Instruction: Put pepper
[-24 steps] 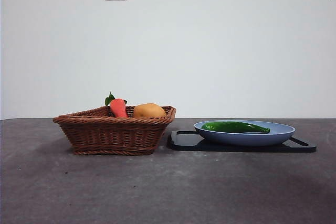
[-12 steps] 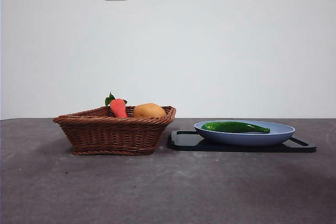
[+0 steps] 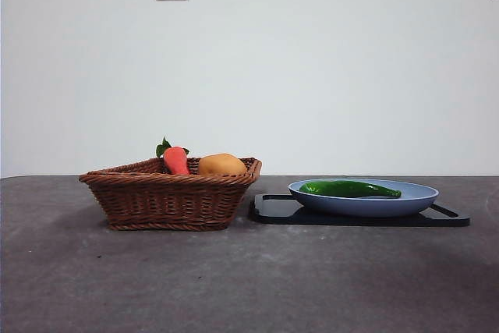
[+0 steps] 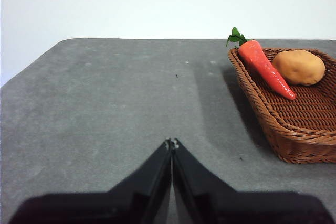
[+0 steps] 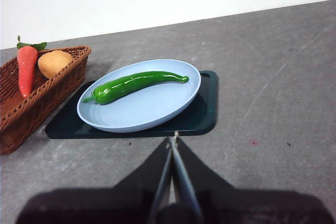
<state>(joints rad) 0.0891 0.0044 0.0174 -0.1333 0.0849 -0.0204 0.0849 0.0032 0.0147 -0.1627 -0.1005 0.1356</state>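
I see a brown wicker basket on the grey desk, holding an orange-red carrot and a rounded yellow-orange fruit. Just beside it, a pale blue plate sits on a black tray.

Even, soft indoor light, white wall bright, faint shadows beside basket and under plate, glossy highlights on pepper, dark jaws slightly soft in wrist views.
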